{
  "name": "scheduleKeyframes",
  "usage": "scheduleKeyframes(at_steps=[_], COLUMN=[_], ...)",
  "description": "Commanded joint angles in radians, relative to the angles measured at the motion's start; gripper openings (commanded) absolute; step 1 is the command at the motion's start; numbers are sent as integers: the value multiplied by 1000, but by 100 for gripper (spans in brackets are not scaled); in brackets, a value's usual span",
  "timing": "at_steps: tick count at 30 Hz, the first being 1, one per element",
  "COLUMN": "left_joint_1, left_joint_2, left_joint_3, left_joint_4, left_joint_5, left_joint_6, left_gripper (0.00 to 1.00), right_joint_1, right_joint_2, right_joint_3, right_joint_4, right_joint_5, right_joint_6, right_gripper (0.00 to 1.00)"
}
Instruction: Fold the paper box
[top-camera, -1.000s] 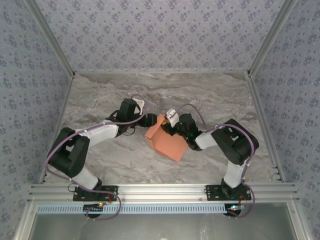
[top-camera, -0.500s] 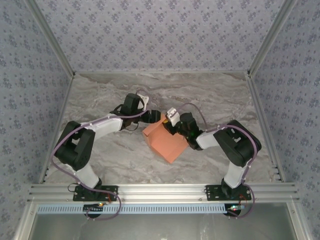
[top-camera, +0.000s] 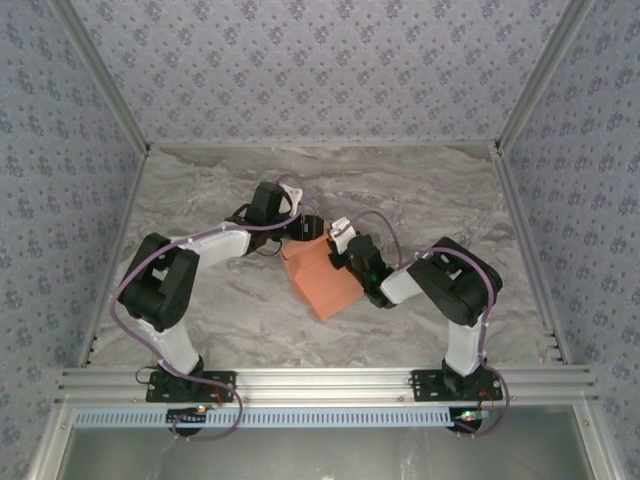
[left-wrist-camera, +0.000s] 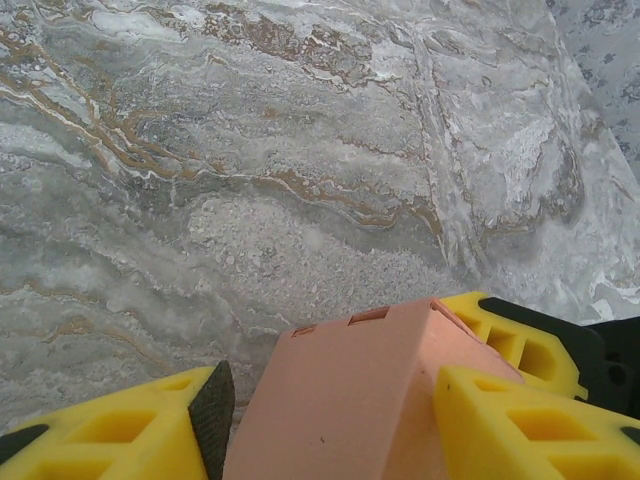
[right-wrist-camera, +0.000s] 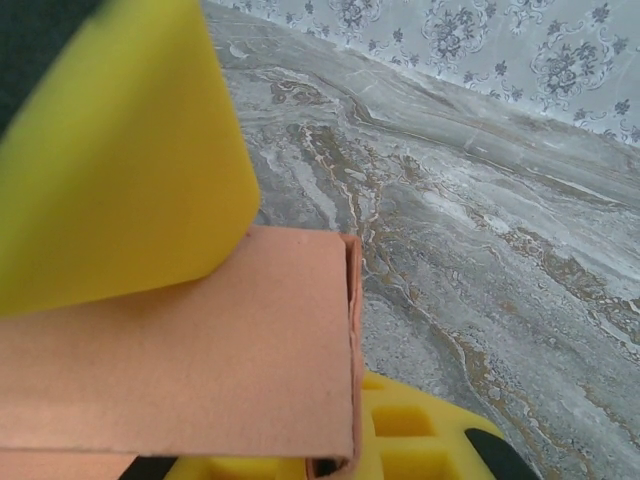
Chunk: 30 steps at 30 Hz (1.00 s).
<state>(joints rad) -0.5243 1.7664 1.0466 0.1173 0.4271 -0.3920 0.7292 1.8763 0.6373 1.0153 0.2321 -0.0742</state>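
Now, seen from above, the left arm has swung inward over the last second. The left tool (top-camera: 308, 231), which stood a little apart from the paper box (top-camera: 322, 282), has come right up to the box's far corner. The box has turned slightly but stayed in much the same place. Both tools now meet at the same end of the box, so a two-handed step looks under way, probably one side steadying while the other presses a wall or flap into place.

From the left wrist, the salmon-orange box lies straight ahead between the left tool's two yellow fingers (left-wrist-camera: 130, 432), its peaked corner pointing away over the marbled desk (left-wrist-camera: 300, 150). The jaws stand roughly halfway apart and have been narrowing. One finger overlaps the box's edge and the other pad sits just beside the opposite edge. Whether they already squeeze the cardboard cannot be told.

From the right wrist, a flat cardboard panel runs between the right tool's fingers, one broad yellow finger (right-wrist-camera: 120, 150) lying on top and the other just beneath the panel's edge. This tool has drawn in and looks clenched on that thin wall, holding the box slightly raised at its end.
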Motion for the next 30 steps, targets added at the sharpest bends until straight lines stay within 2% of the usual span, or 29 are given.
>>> scheduleKeyframes(at_steps=[1, 5, 10, 14, 19, 23, 24, 27, 30], left_joint_1=[-7, -4, -4, -5, -5, 2, 8, 23, 32], left_joint_2=[46, 47, 51, 63, 70, 63, 57, 40, 24], left_joint_3=[-3, 4, 19, 17, 2, 0, -1, 3, 8], left_joint_4=[-73, -86, -96, -81, -54, -62, -66, -90, -112], left_joint_5=[-1, 4, 30, 54, 64, 58, 57, 42, 34], left_joint_6=[31, 35, 28, 6, -18, -15, -12, 0, 9], left_gripper=[56, 55, 56, 55, 55, 57, 58, 61, 64], right_joint_1=[4, -43, -40, -30, -16, -11, -12, -19, -29], right_joint_2=[1, -25, 13, 54, 95, 96, 88, 44, -16], right_joint_3=[-7, -51, -38, 4, 32, 21, 17, -11, -51], right_joint_4=[2, -16, -35, -38, -16, -5, -11, -22, -29], right_joint_5=[-15, -109, -138, -87, 25, 47, 48, 2, -83], right_joint_6=[-24, 29, 42, 53, 74, 85, 85, 81, 77], right_gripper=[19, 30, 32, 28, 16, 14, 15, 31, 36])
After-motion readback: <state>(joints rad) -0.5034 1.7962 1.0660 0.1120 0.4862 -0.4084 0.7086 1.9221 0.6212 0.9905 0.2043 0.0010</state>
